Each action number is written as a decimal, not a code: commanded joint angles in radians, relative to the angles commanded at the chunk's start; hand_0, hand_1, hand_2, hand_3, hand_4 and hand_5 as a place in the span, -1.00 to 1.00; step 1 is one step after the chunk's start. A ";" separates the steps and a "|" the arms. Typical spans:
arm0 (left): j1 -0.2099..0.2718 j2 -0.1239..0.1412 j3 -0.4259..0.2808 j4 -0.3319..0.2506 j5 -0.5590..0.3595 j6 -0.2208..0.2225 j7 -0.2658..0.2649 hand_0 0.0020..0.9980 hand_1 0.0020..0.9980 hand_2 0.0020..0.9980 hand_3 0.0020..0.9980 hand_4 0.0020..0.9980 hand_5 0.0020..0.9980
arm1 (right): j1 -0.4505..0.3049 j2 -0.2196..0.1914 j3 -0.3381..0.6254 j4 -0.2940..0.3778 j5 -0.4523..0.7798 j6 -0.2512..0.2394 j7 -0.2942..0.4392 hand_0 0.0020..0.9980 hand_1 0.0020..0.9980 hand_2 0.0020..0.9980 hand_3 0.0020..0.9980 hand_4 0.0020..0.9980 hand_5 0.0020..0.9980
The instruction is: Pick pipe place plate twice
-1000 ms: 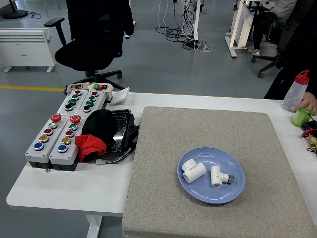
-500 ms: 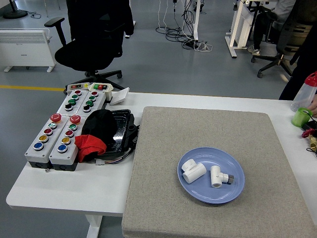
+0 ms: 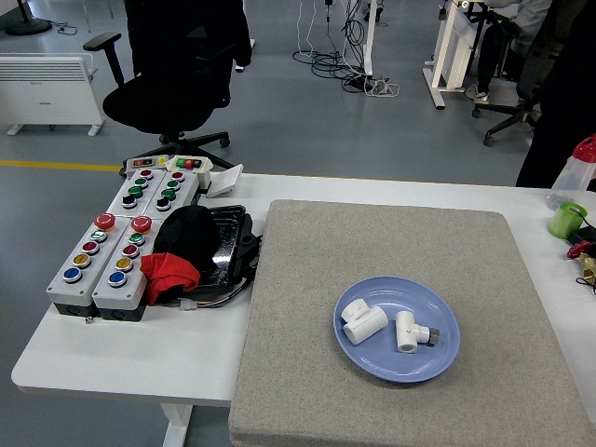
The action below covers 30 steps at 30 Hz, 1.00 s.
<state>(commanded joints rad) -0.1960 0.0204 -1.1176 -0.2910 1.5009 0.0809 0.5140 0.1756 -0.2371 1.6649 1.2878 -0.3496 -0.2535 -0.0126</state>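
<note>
A coarse grey felt mat (image 3: pixel 391 307) covers the white table (image 3: pixel 121 358). On it sits a round, glossy blue plate (image 3: pixel 438 358) holding two white plastic pipe fittings (image 3: pixel 363 321) side by side, long axes slanting. No robot fingers show, so their state cannot be told.

Four grey button boxes (image 3: pixel 119 244) sat at the left of the white desk (image 3: pixel 121 349), a black-and-red cloth bundle (image 3: pixel 182 250) touching them. A grey felt mat (image 3: pixel 307 372) covered the middle — far right, a green cup (image 3: pixel 565 220) stood beside a red-capped bottle (image 3: pixel 577 172).
</note>
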 joint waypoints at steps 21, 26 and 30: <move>-0.011 -0.001 0.008 0.009 -0.016 0.010 -0.022 0.33 0.27 0.32 0.21 -0.08 1.00 | 0.002 0.011 -0.013 -0.001 0.020 0.003 0.006 0.76 0.67 0.81 0.69 0.20 0.48; -0.012 0.000 0.003 0.012 -0.011 0.012 -0.027 0.33 0.27 0.31 0.21 -0.09 1.00 | 0.001 0.012 -0.017 -0.005 0.036 0.022 0.012 0.74 0.65 0.80 0.69 0.20 0.48; -0.012 0.001 0.001 0.014 -0.011 0.013 -0.030 0.33 0.27 0.31 0.20 -0.09 1.00 | -0.006 0.015 -0.026 -0.011 0.048 0.045 0.037 0.67 0.57 0.70 0.61 0.19 0.48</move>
<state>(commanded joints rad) -0.2077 0.0218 -1.1165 -0.2771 1.4900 0.0944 0.4841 0.1696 -0.2216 1.6390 1.2765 -0.3021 -0.2083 0.0246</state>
